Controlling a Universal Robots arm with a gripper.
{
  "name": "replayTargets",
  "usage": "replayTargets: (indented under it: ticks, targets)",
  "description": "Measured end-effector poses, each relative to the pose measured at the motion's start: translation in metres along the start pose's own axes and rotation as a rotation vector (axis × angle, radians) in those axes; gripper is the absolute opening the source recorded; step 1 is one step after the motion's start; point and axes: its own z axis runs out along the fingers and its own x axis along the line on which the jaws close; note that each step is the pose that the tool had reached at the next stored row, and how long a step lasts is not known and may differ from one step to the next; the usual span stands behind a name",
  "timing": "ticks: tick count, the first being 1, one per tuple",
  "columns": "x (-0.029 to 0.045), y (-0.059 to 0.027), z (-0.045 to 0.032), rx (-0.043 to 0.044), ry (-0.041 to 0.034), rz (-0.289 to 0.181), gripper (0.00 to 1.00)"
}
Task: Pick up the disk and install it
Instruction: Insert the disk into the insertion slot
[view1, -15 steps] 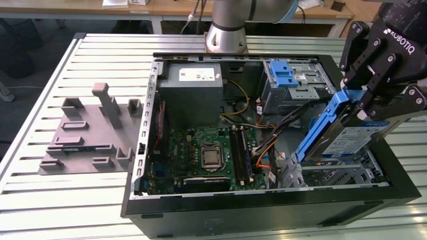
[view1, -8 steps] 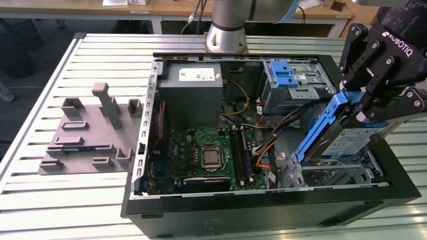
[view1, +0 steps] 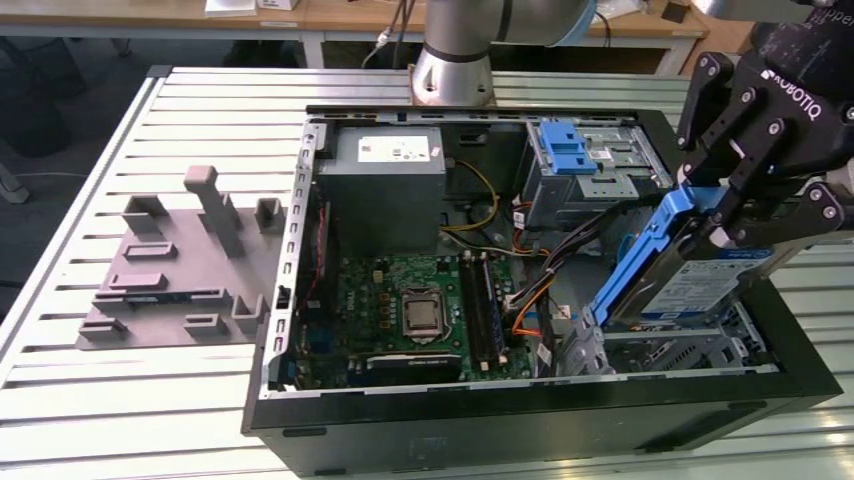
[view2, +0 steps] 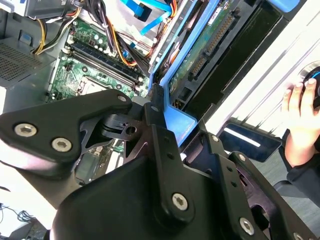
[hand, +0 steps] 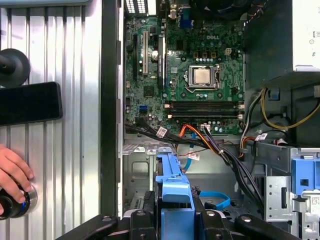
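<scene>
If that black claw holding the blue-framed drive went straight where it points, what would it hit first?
Probably the metal drive bay in the case's corner, with the disk in the gripper's jaws touching first; depth is unclear.

The gripper (view1: 731, 222) is running off the exterior view's right edge, and its black links are covering the upper part of the disk (view1: 705, 282). The arm (view1: 461, 50) is being cropped at the far edge. In both wrist views a person's hand (hand: 12, 172) (view2: 300, 125) is being cut by the picture's edge, its fingers partly covering a round knob (hand: 24, 199).
</scene>
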Motion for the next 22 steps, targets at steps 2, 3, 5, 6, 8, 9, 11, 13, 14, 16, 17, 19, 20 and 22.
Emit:
replayTargets:
  ticks: [2, 3, 5, 6, 8, 9, 11, 13, 14, 16, 17, 19, 20, 22]
  targets:
    - [0.0000, 0.0000, 0.0010, 0.0000, -0.0001, 0.000, 0.36]
    - [0.0000, 0.0000, 0.0015, 0.0000, -0.0001, 0.000, 0.36]
    - [0.0001, -0.0001, 0.0025, 0.0000, -0.0001, 0.000, 0.36]
    - [0.0001, -0.0001, 0.0030, 0.0000, 0.0000, 0.000, 0.36]
    - [0.0001, -0.0001, 0.0040, 0.0000, -0.0001, 0.000, 0.36]
    - [0.0001, -0.0001, 0.0044, 0.0000, 0.0000, 0.000, 0.36]
    - [0.0001, -0.0001, 0.0054, 0.0000, -0.0001, 0.000, 0.36]
    - [0.0002, -0.0002, 0.0064, 0.0000, 0.0000, 0.000, 0.36]
    - [0.0002, -0.0002, 0.0070, 0.0000, -0.0001, 0.000, 0.36]
    - [0.0002, -0.0002, 0.0080, 0.0000, -0.0001, 0.000, 0.36]
    - [0.0002, -0.0002, 0.0084, 0.0000, -0.0001, 0.000, 0.36]
    - [0.0002, -0.0003, 0.0093, 0.0000, 0.0000, 0.000, 0.36]
    - [0.0002, -0.0003, 0.0098, 0.0000, 0.0000, 0.000, 0.36]
    - [0.0003, -0.0003, 0.0108, 0.0000, -0.0001, 0.000, 0.36]
